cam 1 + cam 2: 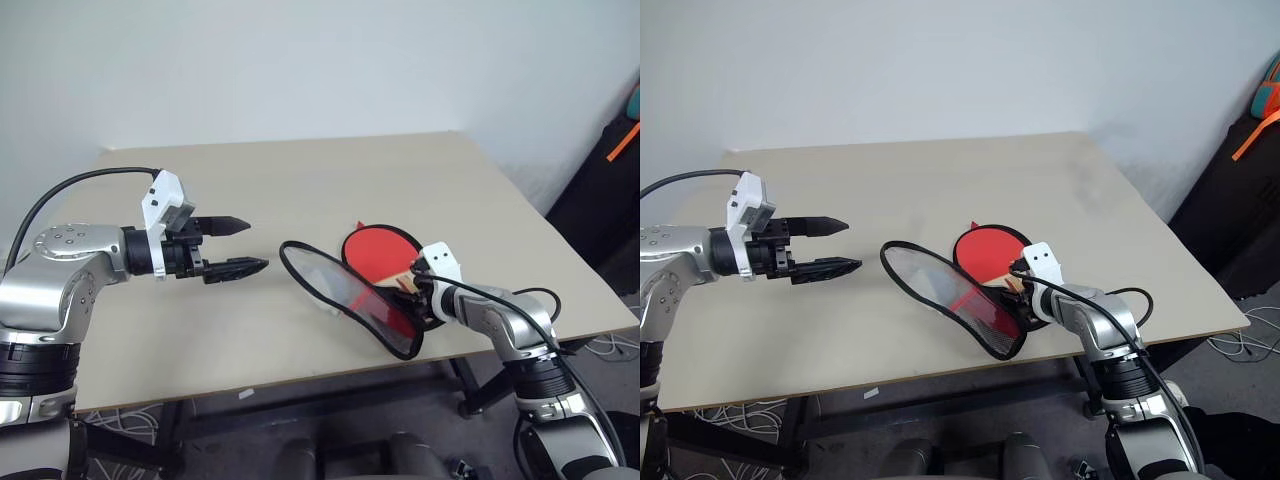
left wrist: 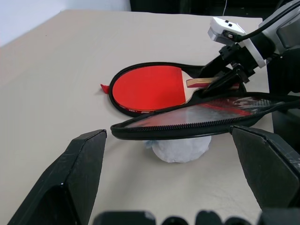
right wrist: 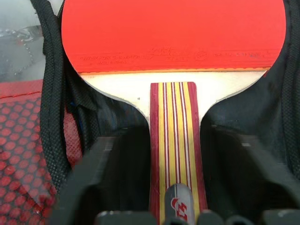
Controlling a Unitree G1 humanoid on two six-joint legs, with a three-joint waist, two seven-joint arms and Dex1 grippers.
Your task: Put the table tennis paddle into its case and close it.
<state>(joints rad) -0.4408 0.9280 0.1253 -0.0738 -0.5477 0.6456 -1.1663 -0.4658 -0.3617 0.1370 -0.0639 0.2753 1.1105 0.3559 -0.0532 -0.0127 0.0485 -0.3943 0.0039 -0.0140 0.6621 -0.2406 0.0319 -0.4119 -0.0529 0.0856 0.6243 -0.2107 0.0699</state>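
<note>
1. The table tennis paddle (image 2: 147, 89) is being shown lying flat inside the open case (image 2: 197, 119), red face up, with its blade on the lower half of the case and its striped wooden handle projecting toward the neck of the case.
2. The case is being carried by the tabletop (image 1: 330, 170). Its upper flap is being held up and ajar above the paddle, and a pale wad (image 2: 180, 149) is being seen under the flap edge, just beside the case on the side facing the left hand.
3. The right hand (image 3: 176, 154) is being shown at the case neck with its fingers spread to either side of the handle; a gap is visible on both sides, so the handle is judged released, not gripped.
4. The left hand (image 1: 236, 247) is being held well apart from the case, above the tabletop, with its fingers fully spread and nothing between them.
5. The paddle is judged light and rigid; its rubber face is likely grippy and easily marked, so the bare wooden handle is being recommended as the hold point.
6. The case is judged soft, light and floppy; it is likely to buckle or slide when pushed. The stiffer zip edging of the flap is being recommended as the hold point, while the neck of the case is steadied.
</note>
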